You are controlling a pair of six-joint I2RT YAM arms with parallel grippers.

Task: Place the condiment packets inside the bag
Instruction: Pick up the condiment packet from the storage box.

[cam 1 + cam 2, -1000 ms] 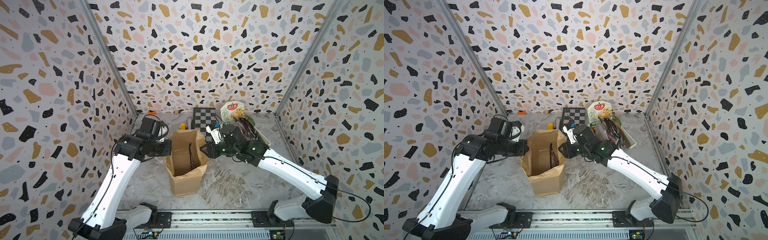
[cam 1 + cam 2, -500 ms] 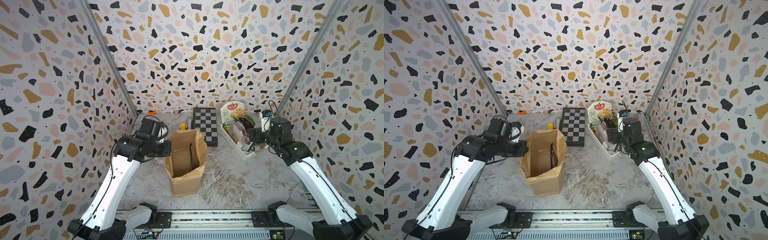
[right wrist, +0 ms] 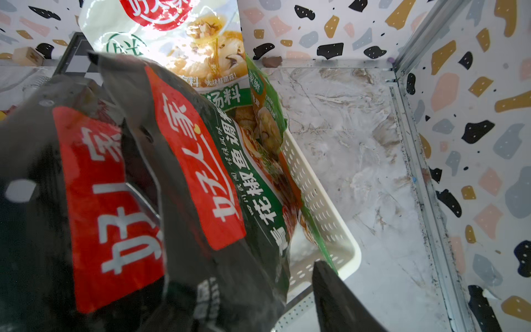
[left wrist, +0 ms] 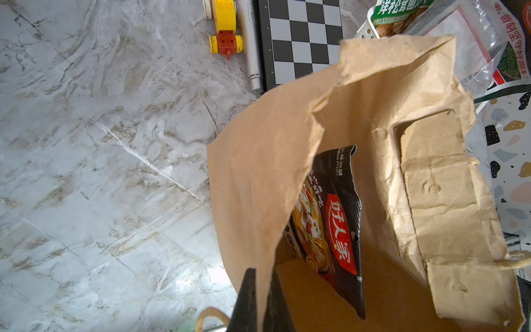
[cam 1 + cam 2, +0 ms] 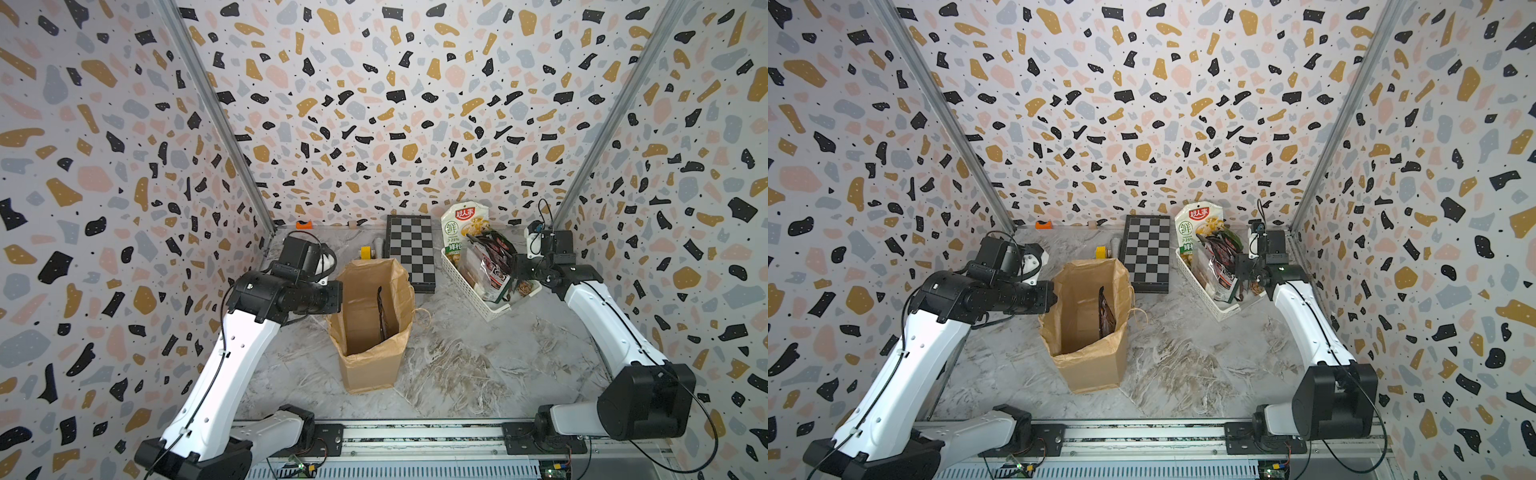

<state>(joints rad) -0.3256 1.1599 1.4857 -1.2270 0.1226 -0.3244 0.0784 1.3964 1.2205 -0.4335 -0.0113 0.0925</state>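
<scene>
In both top views the left gripper [image 5: 337, 297] [image 5: 1052, 300] is reaching in from the left of the frame to the bag [image 5: 365, 374] [image 5: 1092, 370], which is standing upright and open at the centre of the table. In the left wrist view its two dark fingers [image 4: 245, 299] are clenching the brown paper rim at the bottom of the picture, one finger outside the wall and one inside. One black-and-red packet [image 4: 342, 230] [image 5: 380, 307] is already standing on edge inside the bag, leaning against its wall.

Right of centre, the right gripper [image 5: 519, 270] [image 5: 1241, 268] is dipping into the white basket [image 5: 478, 299] [image 3: 316, 201], among the remaining condiment packets [image 5: 492, 266]. In the right wrist view its jaws are standing apart: one finger [image 3: 330, 287] is showing at the lower right, with a gap between it and the nearest black packet [image 3: 186, 172], while the other finger is hiding behind the pouches. Nothing is being gripped there.
</scene>
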